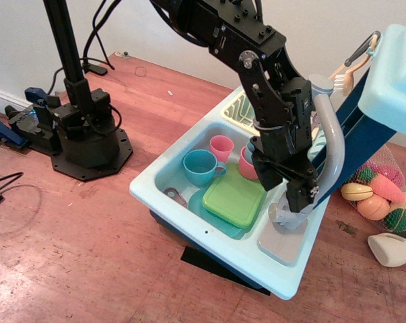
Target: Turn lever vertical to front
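The lever (275, 213) is at the lower right of the centre of the frame, a short light-grey piece at the round grey base hub (290, 221) of the toy faucet, on the right rim of the light-blue toy sink (209, 232). Most of the lever is covered by the gripper, so I cannot tell which way it points. The gripper (298, 200) is black and comes down from the black robot arm (256, 60) in the upper centre; its tip is right at the hub, but the picture does not show if its fingers are apart, together or closed on the lever. The tall curved grey faucet spout (334, 145) rises just right of the gripper. Inside the sink there is 1 green square plate (233, 200) on a teal plate (206, 205), 1 teal cup (201, 167), and 2 pink cups, 1 (221, 147) in the middle and 1 (246, 165) partly behind the arm. A yellow dish rack (238, 110) is at the far end of the sink. At the right edge, a net bag of toy food (378, 192) lies on the wooden floor (75, 256). At the upper left stands a black base with a pole (81, 128).
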`<state>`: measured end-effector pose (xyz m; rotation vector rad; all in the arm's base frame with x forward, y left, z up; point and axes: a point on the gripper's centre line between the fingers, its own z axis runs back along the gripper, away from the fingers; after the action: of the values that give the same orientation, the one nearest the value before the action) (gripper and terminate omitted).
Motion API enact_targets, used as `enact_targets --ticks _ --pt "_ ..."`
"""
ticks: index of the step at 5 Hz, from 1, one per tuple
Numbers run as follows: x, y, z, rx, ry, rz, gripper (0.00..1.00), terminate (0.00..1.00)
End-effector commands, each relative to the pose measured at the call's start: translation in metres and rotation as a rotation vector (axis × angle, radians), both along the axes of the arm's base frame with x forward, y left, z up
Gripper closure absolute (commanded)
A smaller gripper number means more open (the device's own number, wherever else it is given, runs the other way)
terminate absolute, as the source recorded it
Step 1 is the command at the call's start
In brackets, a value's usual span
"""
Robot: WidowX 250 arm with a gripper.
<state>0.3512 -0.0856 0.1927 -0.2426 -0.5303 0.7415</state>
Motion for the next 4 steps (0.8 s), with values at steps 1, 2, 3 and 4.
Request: enact_targets --ticks 1,2,3,4 --pt "0.000 0.000 0.000 0.000 0.000 0.000 0.00 0.00" --pt "-0.004 -0.002 -0.010 0.003 0.007 -0.006 0.00 0.00" --pt "-0.002 -0.004 -0.024 0.003 -0.003 -0.012 0.00 0.00" --pt "-0.004 -0.003 -0.033 -0.015 -0.021 0.002 0.00 0.00"
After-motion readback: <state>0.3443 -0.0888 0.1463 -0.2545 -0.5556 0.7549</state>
